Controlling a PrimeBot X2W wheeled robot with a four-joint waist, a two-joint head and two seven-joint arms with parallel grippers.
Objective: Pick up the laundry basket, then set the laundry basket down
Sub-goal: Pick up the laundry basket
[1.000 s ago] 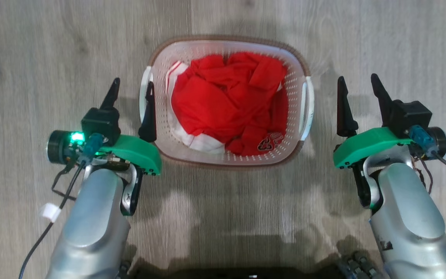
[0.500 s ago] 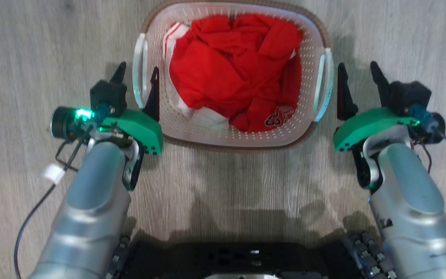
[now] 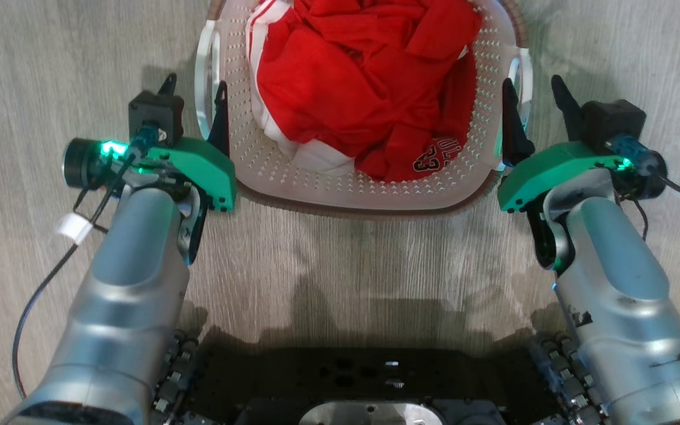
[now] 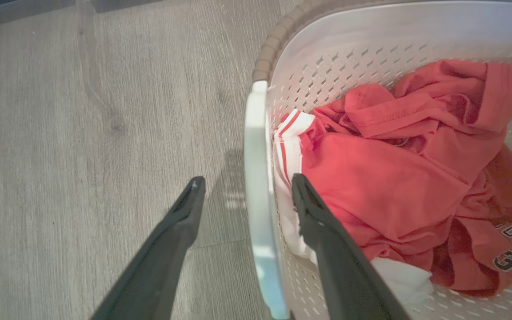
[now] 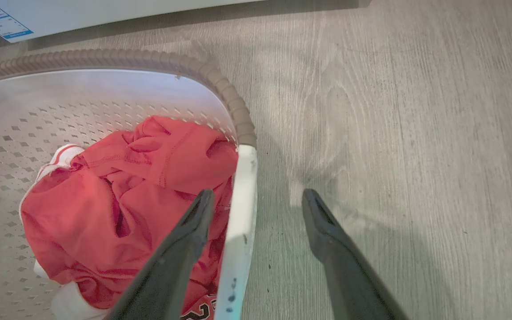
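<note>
Fingers wide apart, left gripper [image 3: 195, 88] and right gripper [image 3: 530, 82] each straddle one of two white handles [image 4: 256, 178] on the white perforated plastic laundry basket [image 3: 363, 189], clamping neither.

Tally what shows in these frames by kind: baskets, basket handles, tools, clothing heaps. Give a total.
Baskets: 1, the laundry basket
Basket handles: 2, left handle, right handle
Tools: 2, left tool, right tool, both open
Clothing heaps: 1, red and white clothing; separate pieces cannot be told
Total: 6
</note>
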